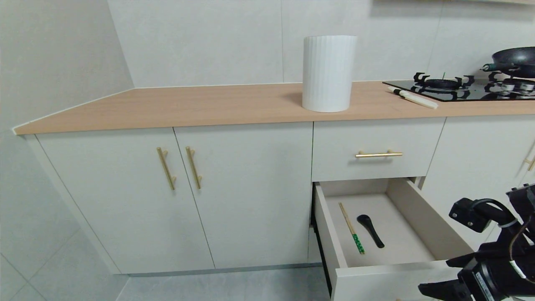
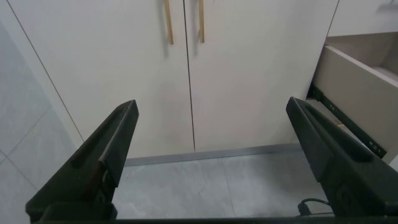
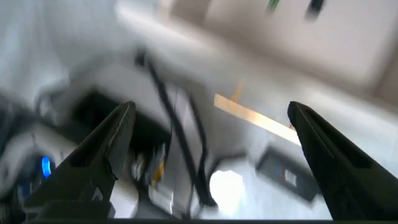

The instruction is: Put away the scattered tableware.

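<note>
The lower drawer is pulled out. On its floor lie a pair of wooden chopsticks with green ends and a black spoon, side by side and apart. My right gripper is open just in front of the drawer's front panel, at its right end, with nothing between its fingers. The right wrist view is blurred; it has the right gripper spread wide before the drawer's gold handle. My left gripper is open and empty, low down, facing the cabinet doors and the floor.
A white ribbed canister stands on the wooden countertop. A white-handled utensil lies beside the gas hob, which carries a dark pan. The upper drawer is closed. The grey tiled floor lies left of the open drawer.
</note>
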